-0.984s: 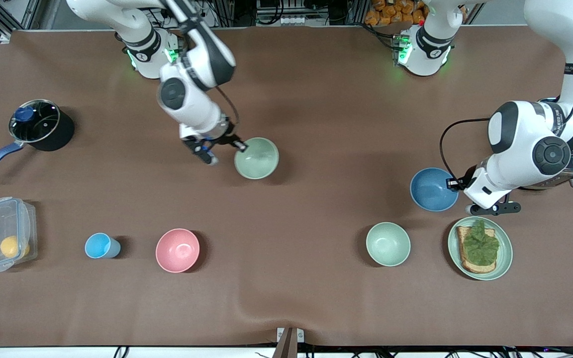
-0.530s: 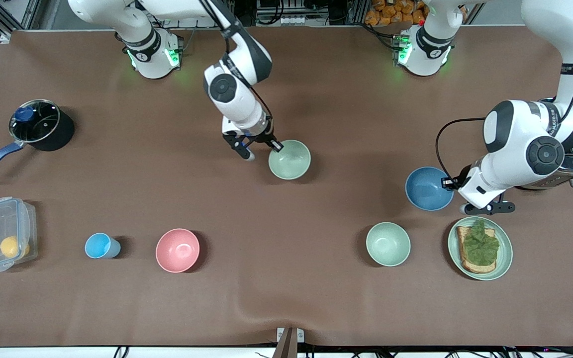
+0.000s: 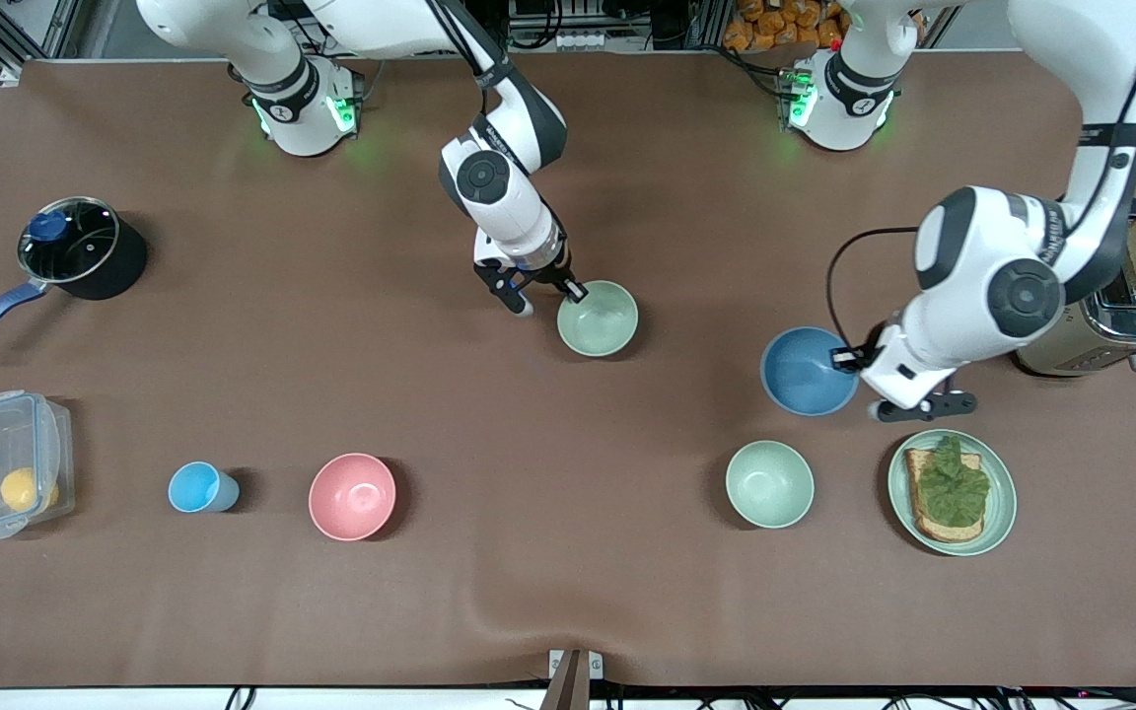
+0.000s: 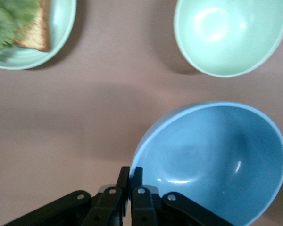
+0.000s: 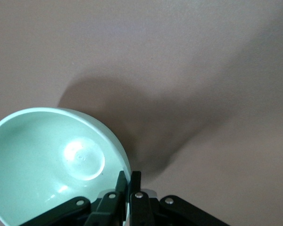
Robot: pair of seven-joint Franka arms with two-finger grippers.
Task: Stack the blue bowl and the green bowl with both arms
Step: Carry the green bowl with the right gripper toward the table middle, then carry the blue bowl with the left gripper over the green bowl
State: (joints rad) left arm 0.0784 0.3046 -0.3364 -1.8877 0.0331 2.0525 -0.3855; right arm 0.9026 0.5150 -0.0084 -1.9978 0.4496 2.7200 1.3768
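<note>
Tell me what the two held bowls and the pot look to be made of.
Blue bowl: likely matte plastic or melamine; thin rim, only a soft highlight in the left wrist view.
Green bowl: apparently the same, thin walled with a dull sheen.
Pot: probably dark coated metal, with a glossy glass lid and a blue handle, perhaps plastic.

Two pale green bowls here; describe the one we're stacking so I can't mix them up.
Start at the right arm's base and follow that arm down to the right gripper, shut on a rim. That is the green bowl, held up over mid-table. The other pale green bowl sits untouched beside the toast plate.
</note>
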